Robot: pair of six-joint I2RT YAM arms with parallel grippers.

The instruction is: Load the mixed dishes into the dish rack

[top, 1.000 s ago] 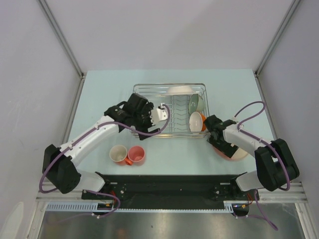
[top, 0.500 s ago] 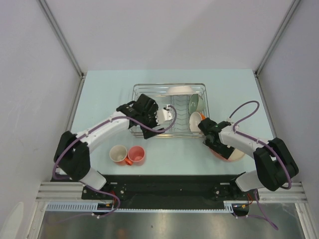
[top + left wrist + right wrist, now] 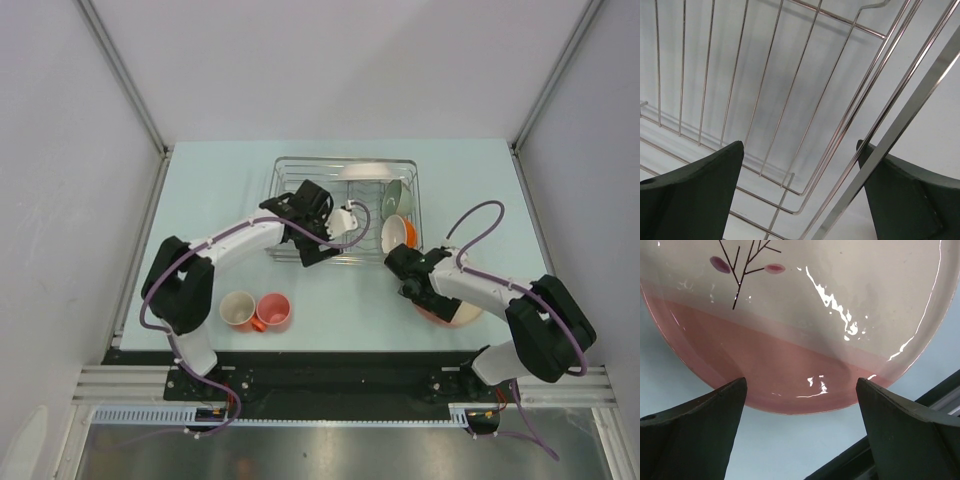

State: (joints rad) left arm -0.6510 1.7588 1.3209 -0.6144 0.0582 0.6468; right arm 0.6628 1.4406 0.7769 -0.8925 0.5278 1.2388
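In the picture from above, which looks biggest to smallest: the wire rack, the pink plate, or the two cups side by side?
1. Dish rack, biggest.
2. Pink-and-cream plate, partly hidden under the right arm.
3. Orange-red mug and cream-inside cup: smallest. They look alike, so no ranking between them.

- Thin bright metal wire, polished and reflective, on the dish rack (image 3: 905, 115).
- Glazed ceramic, smooth and glossy with sharp highlights, on the pink-and-cream plate (image 3: 805, 340).
- Dark, matt, plastic-looking fingers (image 3: 695, 195) on the left gripper (image 3: 800, 155); same dull finish on the right gripper (image 3: 801, 390).
- Smooth, matt, pale surface on the table (image 3: 220, 190).
- Smooth purple sheathing on the cables (image 3: 484, 205).
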